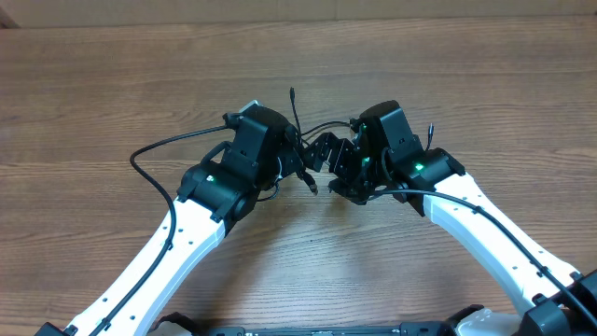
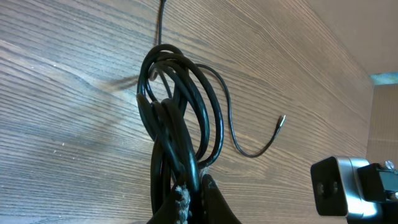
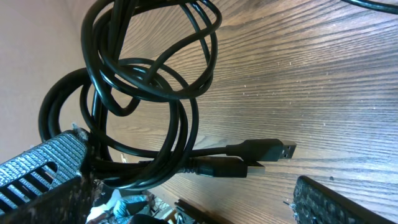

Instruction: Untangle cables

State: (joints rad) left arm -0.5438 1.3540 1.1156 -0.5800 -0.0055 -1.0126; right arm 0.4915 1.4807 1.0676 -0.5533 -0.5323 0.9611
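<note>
We are pinching the tangle of thin black flexible cables (image 2: 180,118) in our left claw (image 2: 186,196), whose jaws are closed all the way. The coils are fanning out straight ahead of its fingertips over the brown wood-grain tabletop (image 2: 62,93); we cannot tell whether they are touching it. From that claw's tip the bundle's long axis is running directly forward, and one loose thin black cord end with a small pale tip (image 2: 281,120) is trailing off to one side of the loops. Our right claw (image 3: 193,186) is gaping wide and squeezing nothing: the loops are draping across its opening, bunched against one ribbed black finger pad (image 3: 37,174), while the other finger is sitting well apart from them. Two black USB plugs with silver metal tips (image 3: 273,149) are lying side by side between the right claw's fingers, pointing across the gap toward the free finger. We are judging the right claw the nearer one to those plugs, so the coming move is turning on closing it across a single strand rather than the whole coil, then drawing away from the left claw along the bundle's length.
</note>
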